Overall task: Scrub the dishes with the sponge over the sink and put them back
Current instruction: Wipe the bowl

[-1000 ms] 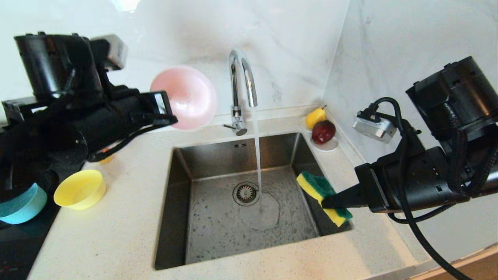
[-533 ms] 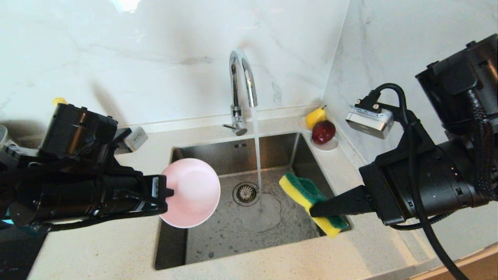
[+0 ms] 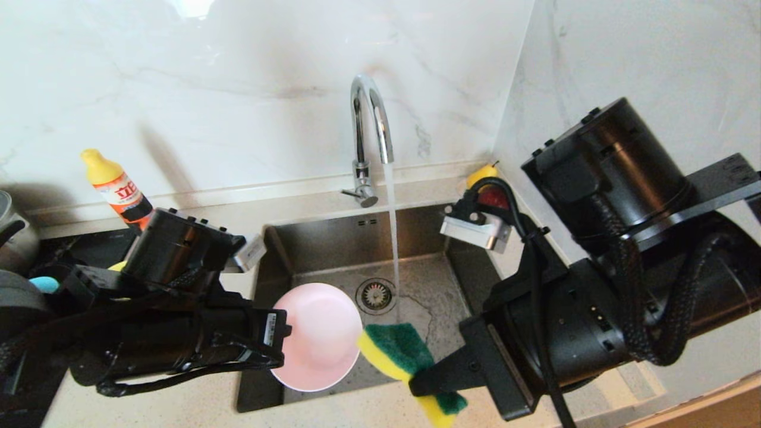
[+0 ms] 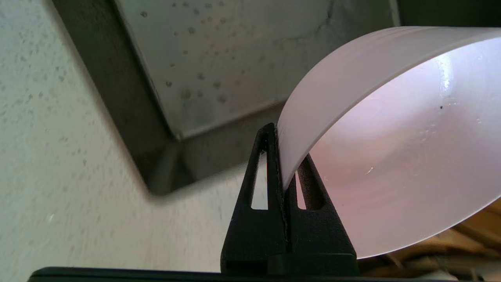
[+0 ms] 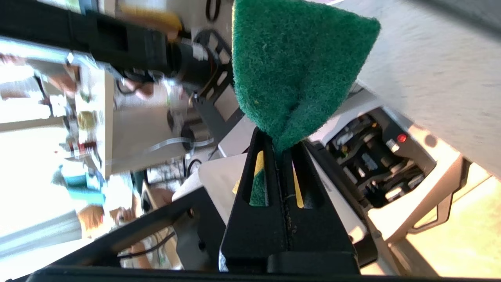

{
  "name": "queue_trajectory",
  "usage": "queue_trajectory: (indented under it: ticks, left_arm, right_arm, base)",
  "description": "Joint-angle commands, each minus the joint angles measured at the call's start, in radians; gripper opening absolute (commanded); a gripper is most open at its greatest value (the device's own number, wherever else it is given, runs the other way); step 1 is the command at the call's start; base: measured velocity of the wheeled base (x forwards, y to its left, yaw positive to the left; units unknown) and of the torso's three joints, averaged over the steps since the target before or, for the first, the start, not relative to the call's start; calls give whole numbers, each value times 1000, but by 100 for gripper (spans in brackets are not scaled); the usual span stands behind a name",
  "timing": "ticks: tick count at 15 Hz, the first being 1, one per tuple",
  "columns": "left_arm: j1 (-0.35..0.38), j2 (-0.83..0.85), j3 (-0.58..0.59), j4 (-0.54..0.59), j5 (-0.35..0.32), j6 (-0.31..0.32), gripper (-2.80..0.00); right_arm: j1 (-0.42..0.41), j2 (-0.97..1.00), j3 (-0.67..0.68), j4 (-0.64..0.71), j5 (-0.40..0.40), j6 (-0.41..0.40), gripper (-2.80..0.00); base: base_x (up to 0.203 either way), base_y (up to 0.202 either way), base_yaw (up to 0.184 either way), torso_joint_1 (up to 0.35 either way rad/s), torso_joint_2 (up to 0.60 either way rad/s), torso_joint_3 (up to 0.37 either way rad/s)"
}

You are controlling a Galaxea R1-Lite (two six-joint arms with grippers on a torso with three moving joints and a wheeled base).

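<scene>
A pale pink bowl [image 3: 318, 336] hangs tilted on its side over the front left of the sink [image 3: 333, 238], its hollow facing the sponge. My left gripper [image 3: 284, 333] is shut on its rim; in the left wrist view the fingers [image 4: 270, 156] pinch the bowl's wall [image 4: 391, 156]. My right gripper [image 3: 416, 385] is shut on the green and yellow sponge [image 3: 399, 353], which sits just right of the bowl's rim; whether they touch I cannot tell. The sponge's green face [image 5: 293, 66] bulges beyond the right gripper [image 5: 280, 143]. Slivers of a teal bowl [image 3: 44, 284] and a yellow bowl [image 3: 119, 266] show behind my left arm.
Water runs from the chrome faucet [image 3: 368, 119] onto the basin floor near the drain [image 3: 376, 294]. A yellow-capped detergent bottle [image 3: 116, 187] stands at the back left, a steel pot [image 3: 12, 238] at the far left. Fruit [image 3: 481, 174] peeks from behind my right wrist.
My left arm has brought the pink bowl down from above the counter to over the sink. My right arm has carried the sponge left and forward, up beside the bowl.
</scene>
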Motion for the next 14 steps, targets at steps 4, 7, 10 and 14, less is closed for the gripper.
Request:
queue_trajectory:
  ticks: [4, 7, 10, 14]
  left_arm:
    - [-38, 104, 93, -260, 149, -8, -280]
    - [-78, 78, 90, -270, 150, -22, -280]
    - [-98, 80, 93, -288, 150, -27, -280]
    - [-104, 75, 100, -288, 147, -62, -280]
  right_arm:
    - [35, 120, -39, 5, 3, 10, -280]
    - [34, 149, -50, 5, -1, 11, -280]
    - [29, 195, -70, 4, -1, 14, -280]
    - [13, 254, -113, 4, -10, 14, -280]
  base:
    - [0, 0, 0, 0, 0, 0]
    - [0, 0, 0, 0, 0, 0]
    - [0, 0, 0, 0, 0, 0]
    - [0, 0, 0, 0, 0, 0]
